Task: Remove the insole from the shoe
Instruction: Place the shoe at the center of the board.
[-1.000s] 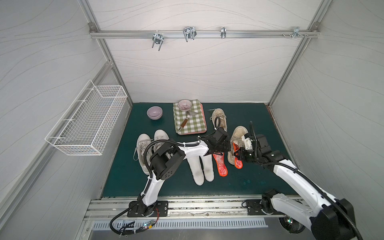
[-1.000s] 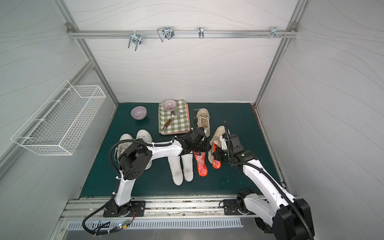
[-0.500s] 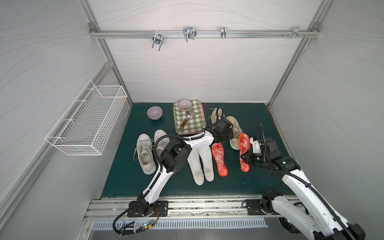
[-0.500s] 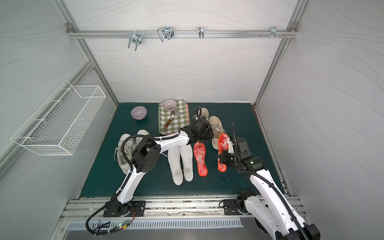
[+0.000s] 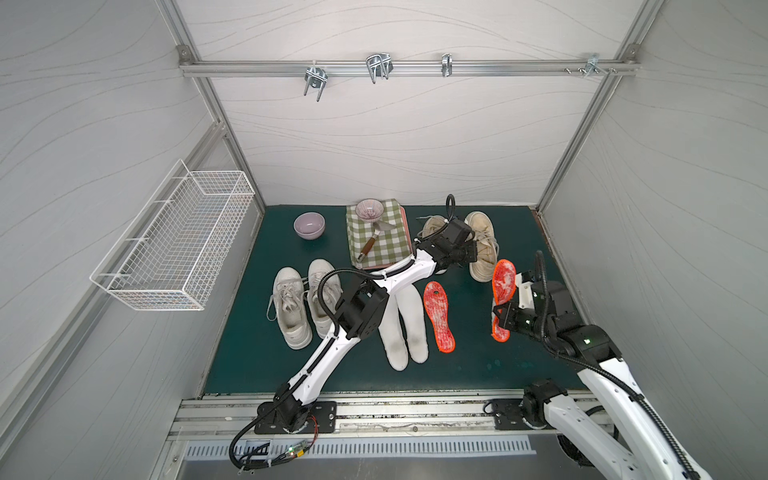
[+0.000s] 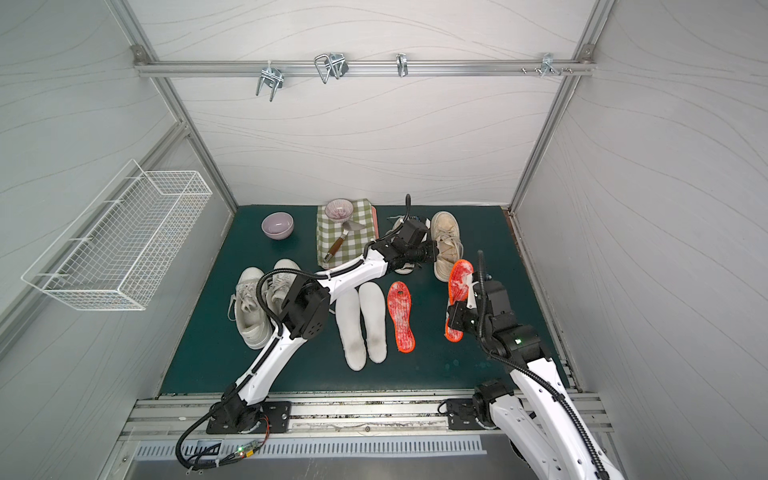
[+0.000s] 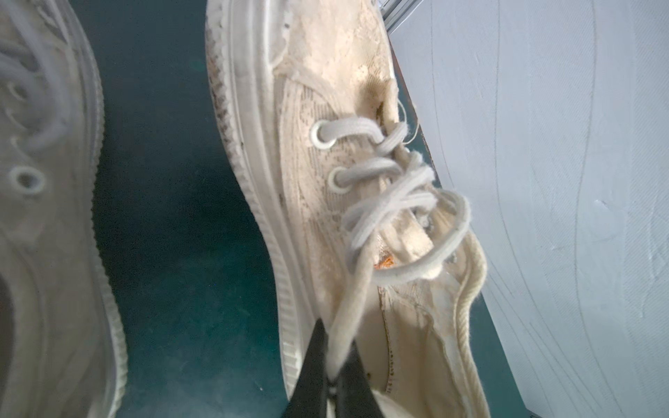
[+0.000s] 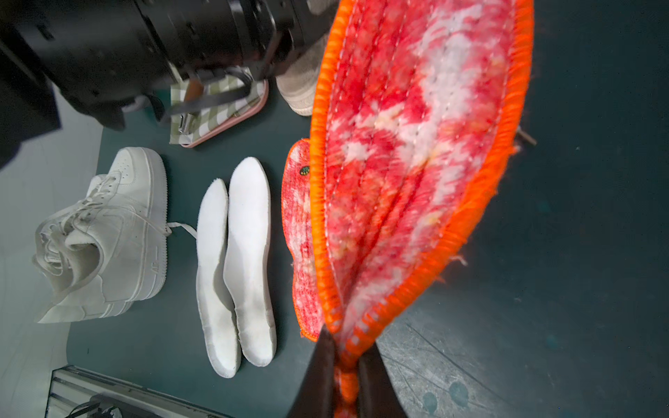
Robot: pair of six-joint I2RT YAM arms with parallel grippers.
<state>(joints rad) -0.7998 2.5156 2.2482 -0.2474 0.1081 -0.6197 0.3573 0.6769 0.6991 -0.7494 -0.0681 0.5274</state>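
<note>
Pinching fuzzy red-orange insole [image 5: 503, 278] near heel end, right jaws hold it above worktop's [image 5: 478, 365] right side, clear of worn beige canvas shoe [image 5: 482, 241] near back edge; long axis runs from jaws toward back edge. Left jaws pinch shoe's lace [image 7: 347, 315].

Bright even light, soft shadows — wrist close-ups blurred

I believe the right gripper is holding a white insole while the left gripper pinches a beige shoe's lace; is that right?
Not quite: the right wrist view shows the right gripper holding a red insole, not a white one; the rest stands.
</note>
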